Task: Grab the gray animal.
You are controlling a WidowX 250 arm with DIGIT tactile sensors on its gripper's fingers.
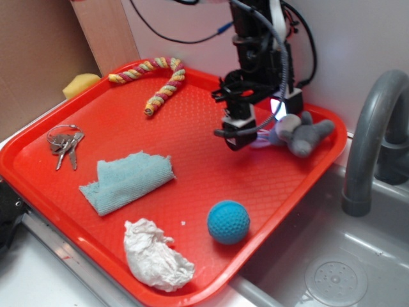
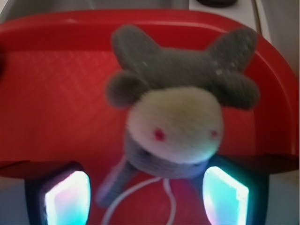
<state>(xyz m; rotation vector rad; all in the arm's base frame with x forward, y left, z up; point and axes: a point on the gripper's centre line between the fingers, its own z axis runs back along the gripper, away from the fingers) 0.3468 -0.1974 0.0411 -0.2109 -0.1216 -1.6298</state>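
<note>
The end effector [image 1: 246, 131] hangs spread wide, empty, just beside the one gray animal [image 1: 300, 134], which lies near the far right corner of the one red tray [image 1: 192, 118]. Also there: one cloth [image 1: 128, 179], tissue [image 1: 156, 256], rope [image 1: 156, 80], ball [image 1: 228, 222], three keys [image 1: 65, 144]. No writing reads.

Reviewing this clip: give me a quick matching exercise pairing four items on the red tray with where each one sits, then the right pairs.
Things:
1. gray animal
2. keys
3. blue ball
4. braided rope

Places, in the exterior view:
A. left edge of the tray
B. far right corner, by the gripper
C. back of the tray, near the yellow sponge
D. front of the tray, right of the white tissue

Pairs: 1-B, 2-A, 3-D, 4-C
</note>
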